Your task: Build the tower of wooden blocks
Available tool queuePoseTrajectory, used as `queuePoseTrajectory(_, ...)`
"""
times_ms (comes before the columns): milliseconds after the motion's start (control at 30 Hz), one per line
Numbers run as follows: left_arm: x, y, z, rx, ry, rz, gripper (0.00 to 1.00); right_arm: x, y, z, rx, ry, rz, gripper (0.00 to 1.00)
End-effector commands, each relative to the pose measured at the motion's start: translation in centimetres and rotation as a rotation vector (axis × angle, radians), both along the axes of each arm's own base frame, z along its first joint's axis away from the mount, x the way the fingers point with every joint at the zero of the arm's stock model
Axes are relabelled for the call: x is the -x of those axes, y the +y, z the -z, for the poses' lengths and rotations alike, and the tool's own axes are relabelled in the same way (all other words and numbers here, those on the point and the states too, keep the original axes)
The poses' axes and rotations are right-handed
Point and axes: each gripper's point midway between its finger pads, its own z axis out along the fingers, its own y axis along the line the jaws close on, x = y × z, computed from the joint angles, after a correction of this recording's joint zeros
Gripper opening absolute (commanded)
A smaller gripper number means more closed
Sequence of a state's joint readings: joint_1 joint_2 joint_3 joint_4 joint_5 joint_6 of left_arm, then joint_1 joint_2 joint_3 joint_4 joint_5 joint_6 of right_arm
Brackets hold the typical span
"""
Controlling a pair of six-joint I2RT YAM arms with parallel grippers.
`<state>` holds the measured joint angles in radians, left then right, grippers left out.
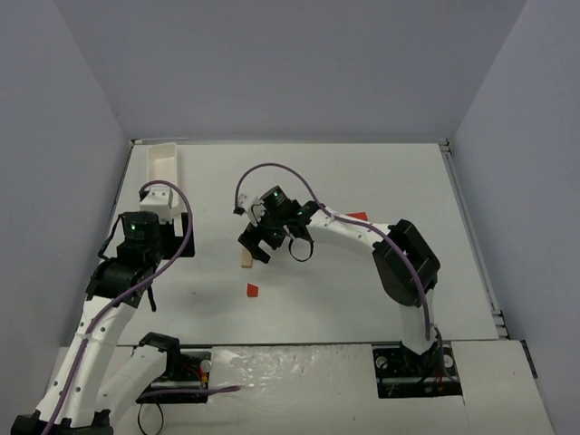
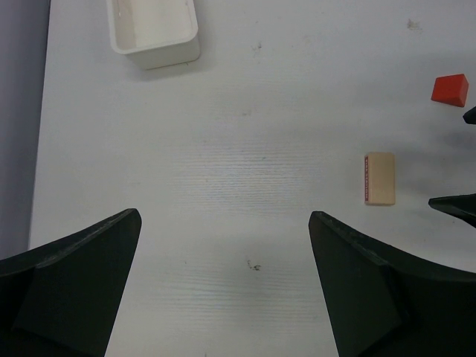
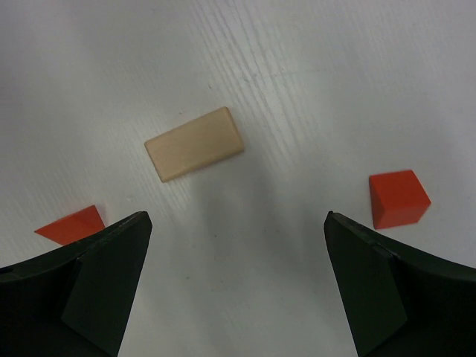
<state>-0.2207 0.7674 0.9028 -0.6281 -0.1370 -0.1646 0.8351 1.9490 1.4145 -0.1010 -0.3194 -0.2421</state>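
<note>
Tray (image 1: 164,163) sat upper left, the left hand (image 2: 224,219) near it, open and empty. Mid-frame, the right hand (image 3: 238,216) hung open over a flat tan block (image 3: 194,143), with a red cube (image 3: 399,198) apart at the right of its wrist view: no tower begun. The next move likely called for lowering onto one block.

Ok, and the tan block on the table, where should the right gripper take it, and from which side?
Probably the two long sides of the tan block, at mid-length, coming straight down. It lies flat on its broad face, free all round. Its long axis runs nearly along the closing line of the open right gripper, so turn the wrist first.
</note>
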Motion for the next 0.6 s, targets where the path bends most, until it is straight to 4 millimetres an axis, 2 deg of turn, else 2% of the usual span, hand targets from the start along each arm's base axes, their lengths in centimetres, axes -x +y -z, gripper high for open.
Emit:
queuePoseTrajectory(0,-1.2,0.0,-0.8,0.002,-0.039,-0.011,0.95,0.1,3.7,-1.8,-0.046,-0.066,-0.118,1.0)
queuePoseTrajectory(200,-1.3,-0.1,-0.8,0.003,-0.037,-0.008,0.95,0.8,5.2,0.1,0.007,-0.079,-0.17,0.99)
queuePoseTrajectory(567,-1.4,-0.3,-0.3,0.002,-0.016,0.003,0.95,0.3,5.7,2.0,0.083,-0.127,-0.18,0.83)
